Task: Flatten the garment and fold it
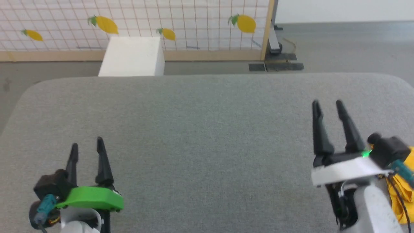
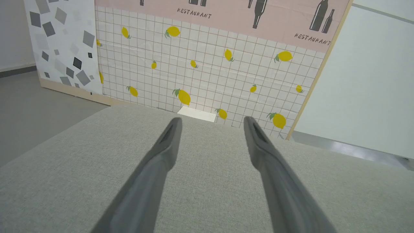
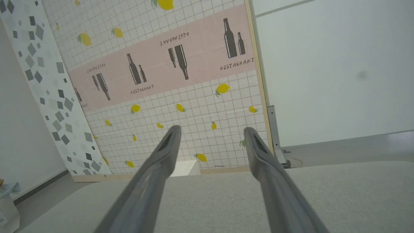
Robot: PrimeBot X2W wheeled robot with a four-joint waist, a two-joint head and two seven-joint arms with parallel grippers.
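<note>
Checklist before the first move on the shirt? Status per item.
1. left end effector open, empty: ok.
2. right end effector open, empty: ok.
3. shirt fully in head view: not ok, mostly hidden behind the right arm.
4. shirt lying flat: cannot tell.
5. table has bare room between the end effectors for spreading: ok.

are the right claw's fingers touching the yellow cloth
Apart. Head view: the right claw, open, points over the bare gray surface; the yellow garment lies beside its forearm.
</note>
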